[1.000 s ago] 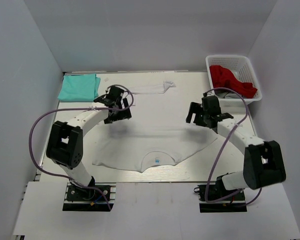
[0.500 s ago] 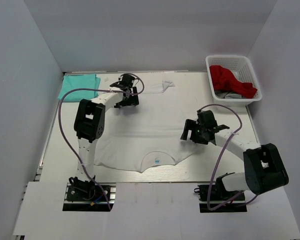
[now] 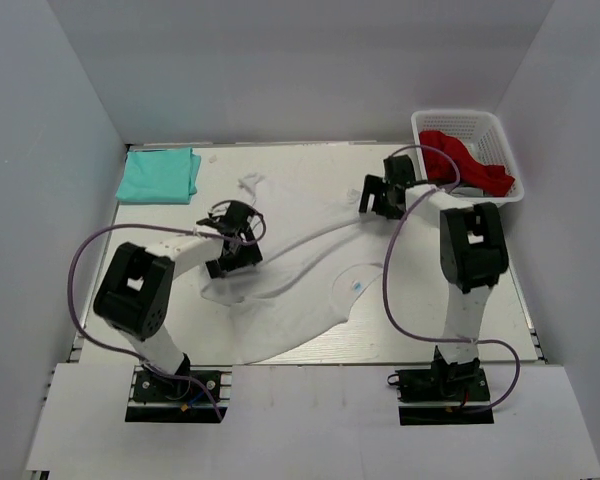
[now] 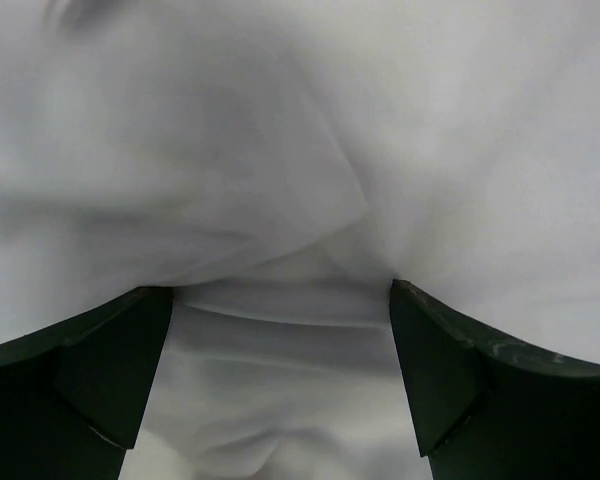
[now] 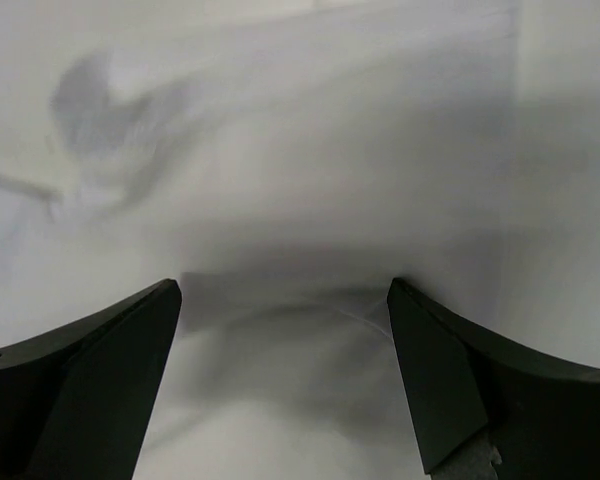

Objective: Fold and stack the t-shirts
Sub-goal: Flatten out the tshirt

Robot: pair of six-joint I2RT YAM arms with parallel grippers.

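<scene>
The left claw (image 4: 280,290) and the right claw (image 5: 283,285) both stood spread over the rumpled white t-shirt (image 3: 300,305). The mint t-shirt (image 3: 158,175) lay folded well apart on the tabletop (image 3: 505,262).

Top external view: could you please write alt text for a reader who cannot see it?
A rumpled white t-shirt lies on the table under the open left gripper and right gripper. A folded mint-teal t-shirt sits far left; a basket of red cloth far right.
</scene>
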